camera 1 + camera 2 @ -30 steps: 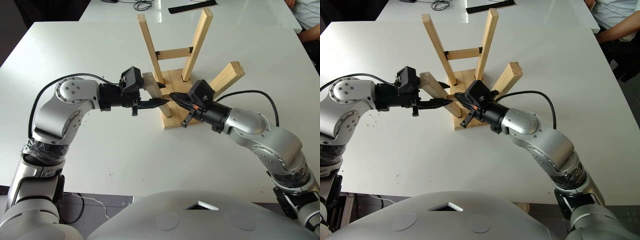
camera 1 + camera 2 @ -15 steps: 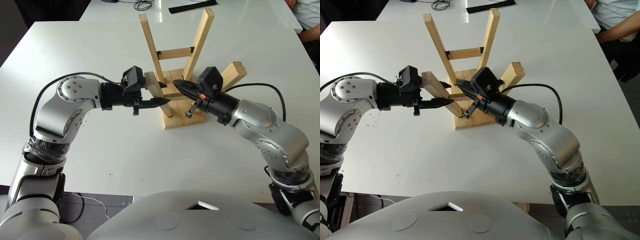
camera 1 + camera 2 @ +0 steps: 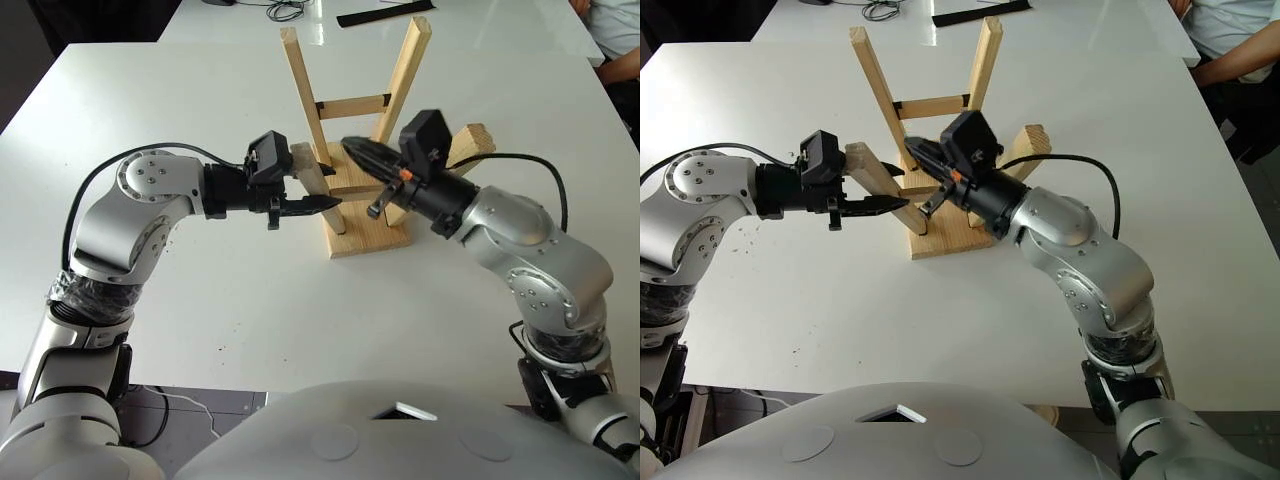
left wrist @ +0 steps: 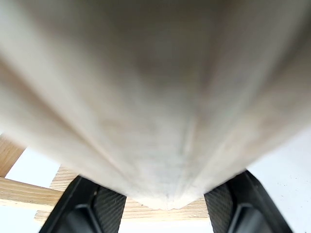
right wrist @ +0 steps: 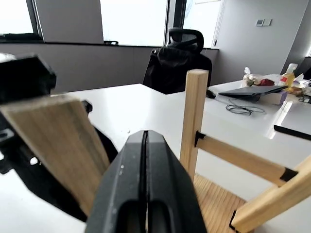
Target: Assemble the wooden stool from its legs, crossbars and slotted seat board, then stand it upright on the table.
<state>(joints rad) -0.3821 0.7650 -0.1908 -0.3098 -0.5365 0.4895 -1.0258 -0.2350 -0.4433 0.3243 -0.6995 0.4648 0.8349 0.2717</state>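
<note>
Two upright legs (image 3: 302, 95) are standing on the far part of the slotted seat board (image 3: 365, 238), which is lying flat near the middle of the white table (image 3: 200, 90) — the stool is sitting upside down. A crossbar (image 3: 350, 105) is joining those two legs partway up, with dark marks at its ends.

A third leg (image 3: 303, 163) is leaning outward from the board's left side. The left gripper (image 3: 330, 187) is clamping it, and in the left wrist view its black fingers (image 4: 97, 208) are pressing against either side of the wood. A fourth leg (image 3: 466, 145) is slanting away to the right from the board's right side.

The right gripper (image 3: 350, 148) is hovering above the board, between the two tilted legs and just in front of the upright pair, with its tip pointing toward the robot's left. Its fingers (image 5: 146, 179) are lying pressed together with nothing between them — whether the tip is touching any wood cannot be told.

Both arms are reaching in over the near half of the table from opposite sides. On a second table beyond, a black strap (image 3: 385, 12) and some cables (image 3: 287, 10) are lying.
</note>
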